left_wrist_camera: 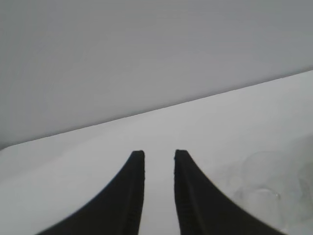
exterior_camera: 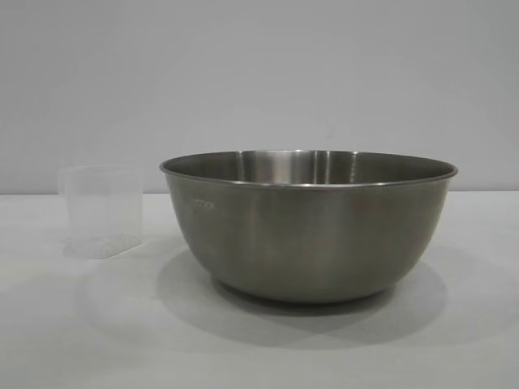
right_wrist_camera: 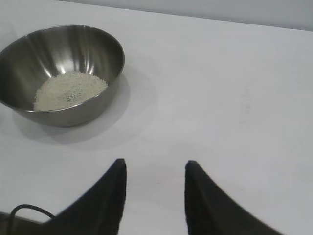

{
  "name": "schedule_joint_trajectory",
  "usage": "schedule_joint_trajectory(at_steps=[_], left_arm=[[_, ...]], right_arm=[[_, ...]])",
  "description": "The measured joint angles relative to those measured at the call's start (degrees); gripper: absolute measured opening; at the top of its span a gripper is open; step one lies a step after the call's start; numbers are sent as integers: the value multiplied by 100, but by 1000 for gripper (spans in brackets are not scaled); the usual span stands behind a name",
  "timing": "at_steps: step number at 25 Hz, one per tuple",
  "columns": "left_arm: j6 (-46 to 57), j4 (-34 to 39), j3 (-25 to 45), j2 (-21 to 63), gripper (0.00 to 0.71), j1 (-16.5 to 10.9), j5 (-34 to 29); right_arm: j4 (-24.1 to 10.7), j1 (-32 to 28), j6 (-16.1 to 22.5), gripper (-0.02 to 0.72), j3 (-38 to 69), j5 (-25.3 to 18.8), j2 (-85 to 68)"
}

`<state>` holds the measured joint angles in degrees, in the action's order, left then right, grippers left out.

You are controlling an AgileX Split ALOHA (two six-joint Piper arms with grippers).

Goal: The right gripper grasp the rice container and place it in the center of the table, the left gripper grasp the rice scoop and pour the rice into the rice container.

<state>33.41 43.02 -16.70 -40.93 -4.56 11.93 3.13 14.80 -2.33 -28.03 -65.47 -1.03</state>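
Note:
The rice container (exterior_camera: 308, 227), a large steel bowl, stands on the white table (exterior_camera: 454, 340) in the exterior view. The right wrist view shows it (right_wrist_camera: 93, 54) with a pile of rice (right_wrist_camera: 71, 89) inside. The rice scoop (exterior_camera: 103, 212), a clear plastic cup, stands upright left of the bowl with only a few grains at its bottom; it shows faintly in the left wrist view (left_wrist_camera: 269, 188). My left gripper (left_wrist_camera: 159, 154) is open and empty, beside the scoop. My right gripper (right_wrist_camera: 154, 164) is open and empty above bare table, away from the bowl. Neither gripper shows in the exterior view.
A plain grey wall (exterior_camera: 259, 73) stands behind the table. A thin black cable (right_wrist_camera: 24, 210) lies near the right gripper's base.

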Motion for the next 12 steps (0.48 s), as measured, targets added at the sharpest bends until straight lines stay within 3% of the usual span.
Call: schedule_joint_trajectory(at_steps=[3, 7, 10, 12], left_arm=[[1524, 1341, 26, 1027, 107, 0, -506], [3673, 3333, 26, 1983, 107, 0, -492], [5068, 5113, 26, 2277, 107, 0, 181], [5663, 5705, 26, 2309, 107, 0, 748]], right_arm=[[0, 0, 0, 244, 0, 0, 0], [0, 0, 0, 244, 0, 0, 0], [0, 0, 0, 244, 0, 0, 0], [0, 0, 0, 244, 0, 0, 0]])
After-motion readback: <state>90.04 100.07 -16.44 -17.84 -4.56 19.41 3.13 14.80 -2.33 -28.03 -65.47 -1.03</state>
